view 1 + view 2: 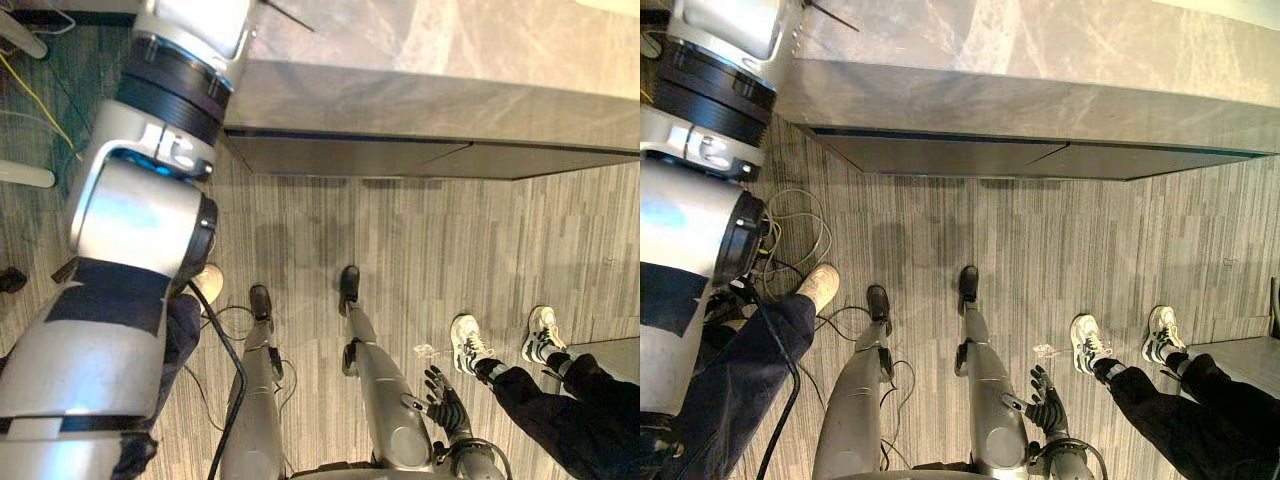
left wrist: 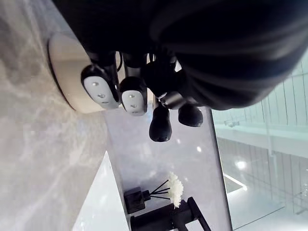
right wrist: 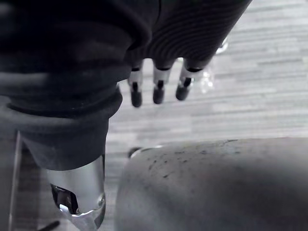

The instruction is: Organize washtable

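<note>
Left hand (image 2: 132,94) sits over the bench (image 2: 29,144), close against a cream mug (image 2: 67,79); you cannot tell whether it grips. Right hand (image 1: 442,398) hangs low, fingers spread, holding nothing. Treat the task as barely begun: diffuser (image 2: 137,198) and tap (image 2: 168,219) stand by, nothing visibly sorted.

The left arm (image 1: 130,230) is a bulky silver-grey shell with a black ribbed ring, a blue-lit joint and dark square patches, while the right hand (image 1: 446,404) wears a dark ribbed cover at the wrist and has slim silver fingers (image 3: 159,77) ending in dark tips
</note>
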{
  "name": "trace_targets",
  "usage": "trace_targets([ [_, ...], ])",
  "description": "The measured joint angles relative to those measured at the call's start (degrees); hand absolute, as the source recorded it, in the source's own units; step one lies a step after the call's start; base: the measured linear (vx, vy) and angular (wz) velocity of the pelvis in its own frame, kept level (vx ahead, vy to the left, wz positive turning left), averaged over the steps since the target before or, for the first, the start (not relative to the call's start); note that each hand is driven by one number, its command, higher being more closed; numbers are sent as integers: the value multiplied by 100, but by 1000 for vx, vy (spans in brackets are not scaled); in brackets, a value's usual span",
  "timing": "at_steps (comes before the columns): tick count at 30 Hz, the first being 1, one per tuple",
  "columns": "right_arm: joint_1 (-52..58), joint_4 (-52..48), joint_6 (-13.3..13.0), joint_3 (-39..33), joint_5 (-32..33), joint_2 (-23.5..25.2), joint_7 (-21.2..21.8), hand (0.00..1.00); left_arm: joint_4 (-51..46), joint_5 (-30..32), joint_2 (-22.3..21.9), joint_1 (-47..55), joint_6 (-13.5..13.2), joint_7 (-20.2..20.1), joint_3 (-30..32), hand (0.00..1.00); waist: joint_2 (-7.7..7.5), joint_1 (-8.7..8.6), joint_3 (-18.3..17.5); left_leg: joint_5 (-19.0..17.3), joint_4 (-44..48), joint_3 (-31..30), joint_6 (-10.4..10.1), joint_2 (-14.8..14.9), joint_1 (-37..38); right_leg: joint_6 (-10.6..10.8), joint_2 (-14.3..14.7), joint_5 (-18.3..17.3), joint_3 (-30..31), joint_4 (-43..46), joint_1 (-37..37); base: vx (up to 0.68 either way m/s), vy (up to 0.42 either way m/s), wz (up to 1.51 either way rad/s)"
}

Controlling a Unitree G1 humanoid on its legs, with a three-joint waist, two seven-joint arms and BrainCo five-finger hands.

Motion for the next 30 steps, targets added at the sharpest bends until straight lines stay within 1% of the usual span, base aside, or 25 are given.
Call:
trace_targets([
  [2,11,19,2,-6,-1,-13,-4,0,-33,-42,-135,516,-1,1,62,100,136,62,-221,-9,53,0,-14,44,11,7,37,-8,-6,0,37,-29,-15,-4],
  [3,10,22,2,-8,-1,-11,-6,0,-82,-44,-187,625,-2,-1,59,100,171,95,-255,-15,76,0,-24,51,22,15,43,-19,-10,0,59,0,0,0],
  [4,6,24,5,-3,-2,8,-4,0,-243,-50,-255,816,-6,-4,38,100,204,141,-272,-16,94,7,-28,43,101,96,26,-125,-23,-1,155,-24,-29,10],
  [5,7,42,7,-4,-2,76,1,0,-486,-92,-264,1018,-21,-7,29,100,204,142,-276,-42,130,-5,-62,13,196,28,-7,-350,-43,-1,305,-21,-37,16],
  [6,3,74,6,-13,-3,121,-2,0,-634,-98,-256,1125,-41,-6,27,100,206,149,-277,-56,158,-22,-79,-1,237,-51,-16,-473,-54,-1,369,-20,-60,16],
  [8,-11,188,4,-26,-3,179,-1,0,-1384,-116,-160,1715,-170,-1,-66,100,340,229,-401,-56,82,-91,-165,27,416,-144,28,-555,-171,-1,529,-15,-85,11],
  [10,-11,274,8,-94,-15,211,-2,0,-1812,-172,-137,2133,-255,-40,-182,100,392,271,-501,-1,-64,-143,-244,27,611,-191,45,-589,-218,-1,684,12,-64,14],
  [12,-53,526,5,-137,-20,254,-5,0,-2721,-210,-17,3156,-380,-124,-185,100,428,280,-773,67,-328,-211,-332,6,983,-271,50,-667,-304,-1,959,41,-44,15],
  [13,-80,596,6,-149,-21,261,-3,0,-2936,-212,37,3395,-390,-139,-183,100,432,284,-810,78,-388,-228,-346,-6,1080,-287,48,-684,-315,-1,1033,70,-14,12],
  [15,-141,831,5,-271,-25,330,7,0,-3663,-211,194,4322,-461,-248,-137,100,472,298,-989,110,-572,-300,-352,-59,1377,-306,31,-761,-370,-2,1274,69,12,12],
  [16,-175,913,4,-292,-26,337,14,0,-3879,-208,234,4617,-489,-274,-85,100,480,298,-1035,110,-621,-314,-352,-62,1463,-302,25,-779,-385,-2,1346,74,22,13],
  [18,-309,1256,11,-376,-86,359,108,0,-4686,-210,242,5886,-565,-455,215,100,518,313,-1224,108,-737,-399,-350,-104,1757,-300,-10,-864,-477,-3,1625,113,40,19],
  [20,-369,1412,11,-433,-173,381,119,0,-5085,-212,225,6590,-599,-560,432,100,522,335,-1287,102,-778,-444,-342,-149,1924,-309,-21,-910,-517,-4,1799,98,41,15],
  [21,-394,1533,16,-506,-221,408,119,0,-5340,-211,193,7109,-604,-631,584,100,523,402,-1340,100,-843,-450,-336,-159,2082,-288,-28,-948,-529,-3,1931,96,35,8],
  [22,-417,1613,18,-544,-226,420,123,0,-5445,-210,169,7356,-604,-653,650,100,525,443,-1367,93,-860,-457,-323,-164,2156,-274,-31,-975,-541,-3,2003,112,32,12],
  [23,-467,1763,24,-584,-243,428,131,0,-5605,-206,87,7815,-614,-736,786,100,536,486,-1444,83,-878,-490,-293,-171,2266,-274,-38,-1011,-596,-3,2133,79,15,14],
  [24,-515,1863,31,-596,-250,428,135,0,-5648,-206,51,8041,-626,-760,843,100,542,496,-1479,76,-883,-499,-272,-171,2326,-282,-36,-1028,-629,-4,2209,94,14,19],
  [25,-606,2052,63,-629,-254,428,133,0,-5682,-204,-7,8477,-629,-808,912,100,556,539,-1507,37,-887,-511,-242,-172,2492,-270,-35,-1079,-662,-4,2384,77,7,13],
  [26,-679,2259,106,-640,-258,416,132,0,-5683,-200,-93,8955,-627,-882,976,100,571,603,-1617,-5,-887,-515,-235,-173,2589,-241,-37,-1123,-670,-4,2486,72,7,11],
  [27,-708,2339,135,-645,-259,404,130,0,-5684,-193,-159,9211,-627,-889,1013,100,580,604,-1678,-19,-886,-531,-228,-175,2621,-230,-39,-1140,-685,-4,2529,69,3,13],
  [29,-806,2590,183,-693,-269,384,115,0,-5681,-195,-519,10159,-594,-1056,1077,100,623,611,-1811,-55,-894,-660,-204,-213,2754,-174,-96,-1224,-816,-4,2726,65,14,26],
  [30,-832,2639,221,-713,-289,385,115,0,-5675,-196,-629,10367,-588,-1126,1075,100,627,621,-1819,-61,-900,-685,-203,-225,2797,-170,-98,-1243,-845,-4,2783,36,26,29],
])
